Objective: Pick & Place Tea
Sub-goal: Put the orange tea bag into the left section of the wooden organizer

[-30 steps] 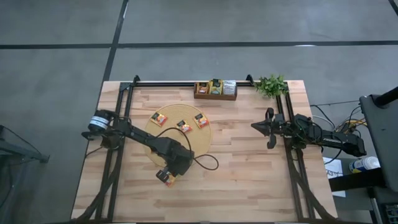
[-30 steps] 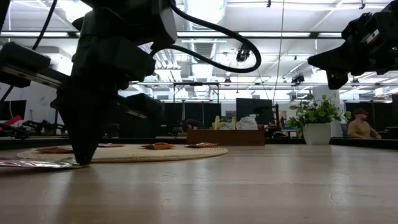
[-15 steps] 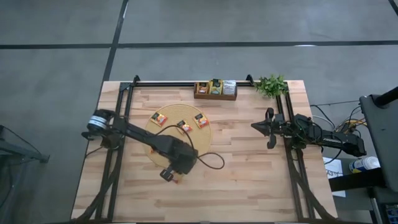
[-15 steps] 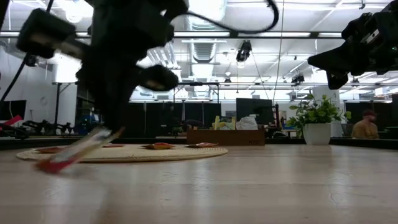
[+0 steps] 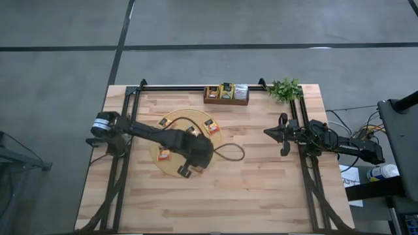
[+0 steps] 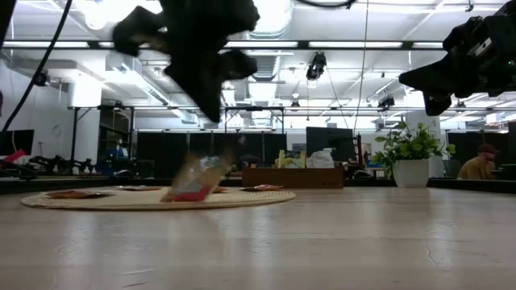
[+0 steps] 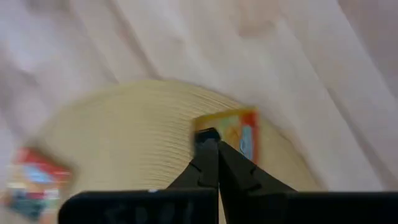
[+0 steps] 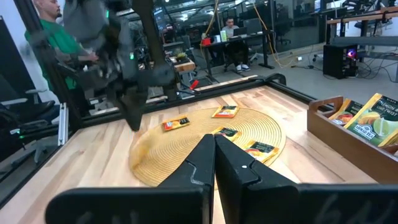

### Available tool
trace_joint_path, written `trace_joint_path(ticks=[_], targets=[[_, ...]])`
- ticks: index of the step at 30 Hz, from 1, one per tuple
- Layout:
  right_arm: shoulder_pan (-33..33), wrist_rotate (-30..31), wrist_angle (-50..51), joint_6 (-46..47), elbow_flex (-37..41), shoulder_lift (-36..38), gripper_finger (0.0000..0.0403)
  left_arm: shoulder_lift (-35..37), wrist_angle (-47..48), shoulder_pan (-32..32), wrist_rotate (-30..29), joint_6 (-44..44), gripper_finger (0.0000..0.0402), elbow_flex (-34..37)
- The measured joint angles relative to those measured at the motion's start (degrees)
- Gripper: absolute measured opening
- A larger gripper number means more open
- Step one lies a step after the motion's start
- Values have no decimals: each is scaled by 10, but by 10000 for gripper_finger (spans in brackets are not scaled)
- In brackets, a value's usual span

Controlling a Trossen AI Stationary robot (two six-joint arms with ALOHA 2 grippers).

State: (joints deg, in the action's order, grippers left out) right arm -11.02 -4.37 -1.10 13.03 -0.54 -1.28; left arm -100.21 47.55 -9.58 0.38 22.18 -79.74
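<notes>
Here our left gripper [image 7: 210,138] is pinched shut on the edge of an orange sachet [image 7: 235,132], so it hangs over the near rim of the mat [image 5: 171,167], ready to lay down. Other sachets [image 8: 176,124] lie on the mat. Our right gripper [image 8: 214,142] waits shut and empty by the table's right edge, well apart.

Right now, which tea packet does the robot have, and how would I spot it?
Find the big round mat on the left half of the wooden table. At its edge farthest from the tray, the left gripper is shut on an orange tea packet. It's the only one pinched by a corner; the other packets lie loose on the mat.
</notes>
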Motion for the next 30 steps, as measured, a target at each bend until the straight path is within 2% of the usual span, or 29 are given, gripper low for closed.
trace_joint_path(ticks=[8,13,19,23,30], targets=[[0,0,0,0,0,0,9,1,2,59,-36,31,0,-87],[0,0,0,0,0,0,9,1,25,97,41,26,0,-111],[0,0,0,0,0,0,9,0,34,104,38,44,7,-99],[0,0,0,0,0,0,9,-1,35,103,41,34,41,-82],[0,0,0,0,0,0,9,-1,46,99,85,27,143,-80]])
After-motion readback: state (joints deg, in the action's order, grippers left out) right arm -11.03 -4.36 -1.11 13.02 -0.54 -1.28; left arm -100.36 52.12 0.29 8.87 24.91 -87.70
